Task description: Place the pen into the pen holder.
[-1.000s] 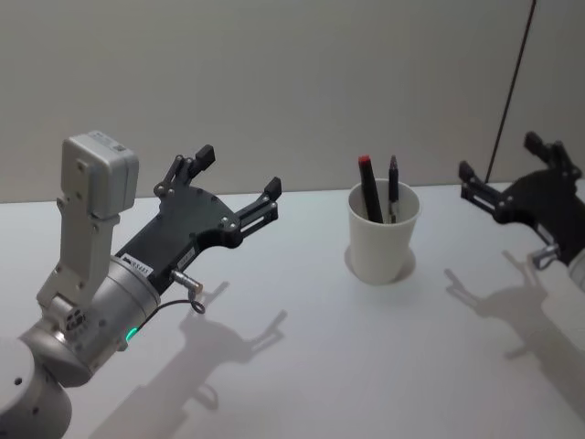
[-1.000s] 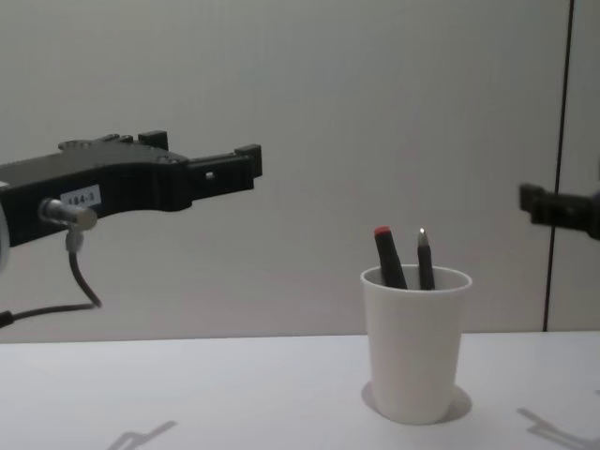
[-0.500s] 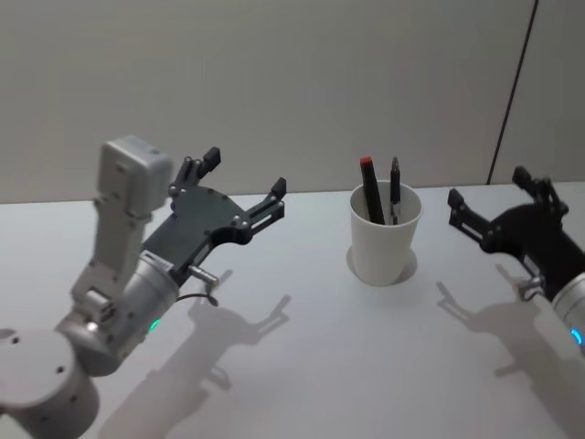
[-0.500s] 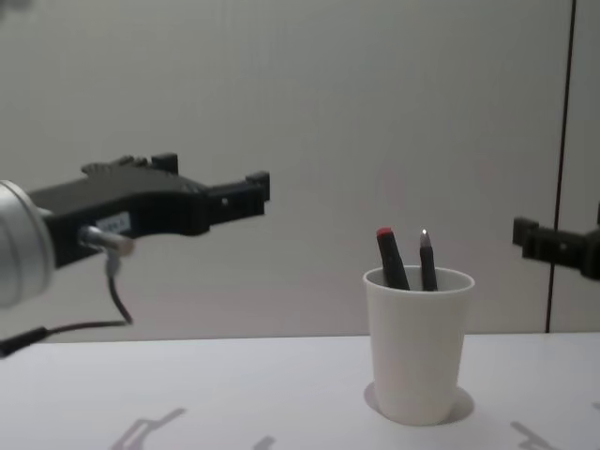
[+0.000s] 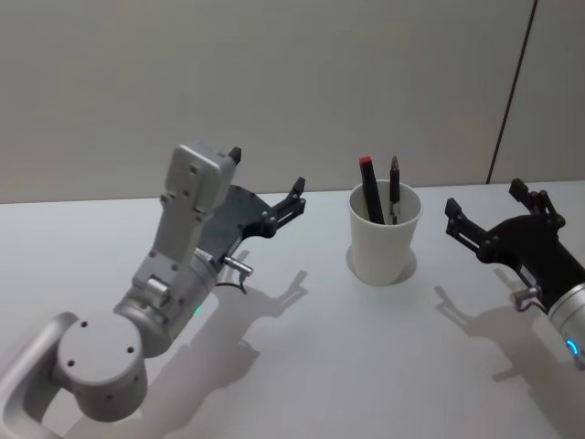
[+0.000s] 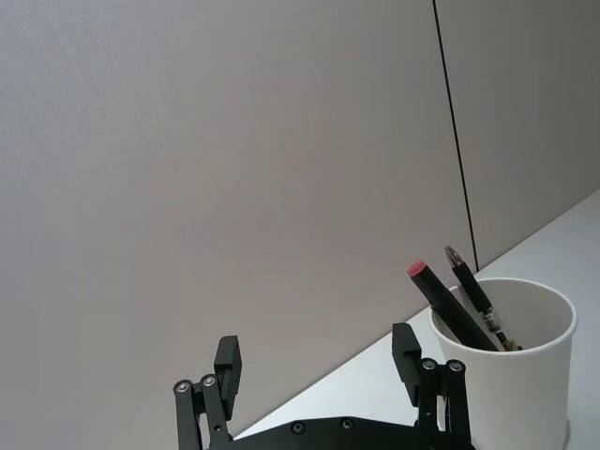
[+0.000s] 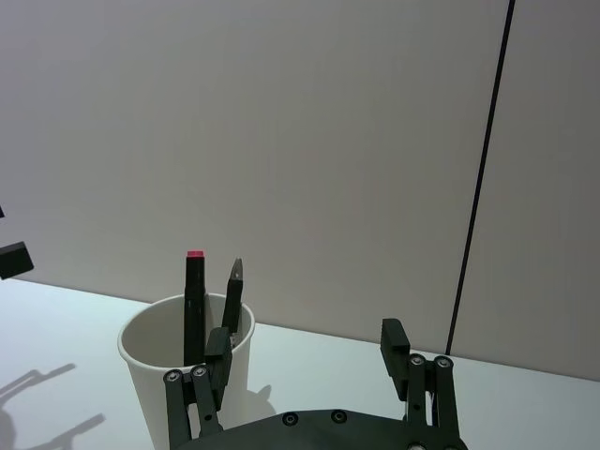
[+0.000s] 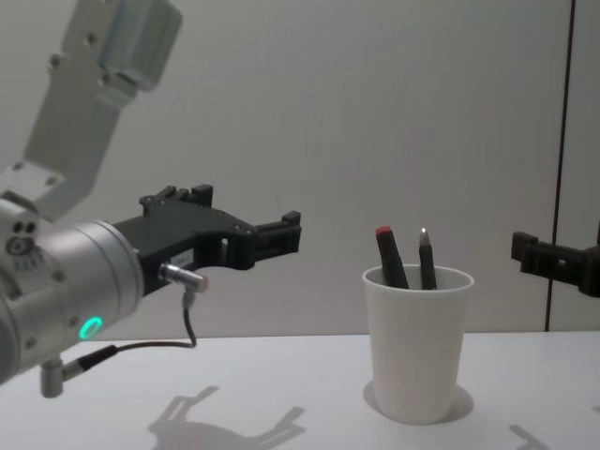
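Note:
The pen holder [image 5: 384, 245] is a white paper cup standing on the white table, right of centre. A black pen [image 5: 394, 188] and a red-capped black marker [image 5: 369, 190] stand tilted inside it, tops above the rim. My left gripper [image 5: 267, 172] hovers open and empty to the cup's left, fingers pointing toward it. On the cup's right, my right gripper [image 5: 483, 198] also hangs open and empty above the table. The left wrist view shows the left gripper [image 6: 316, 349] with the pen holder [image 6: 520, 370] beyond it. In the right wrist view the pen holder [image 7: 155, 380] sits past the right gripper [image 7: 307, 343].
A plain grey wall stands behind the white table [image 5: 347, 366], with a dark vertical seam [image 5: 512, 91] at the right. The left arm's grey wrist and elbow [image 5: 183, 247] rise over the table's left half. Shadows of both grippers fall on the table.
The left arm has swung down and rightward, bringing its gripper closer to the cup. The right gripper has dropped lower and drifted slightly left. Cup and pens have not moved.

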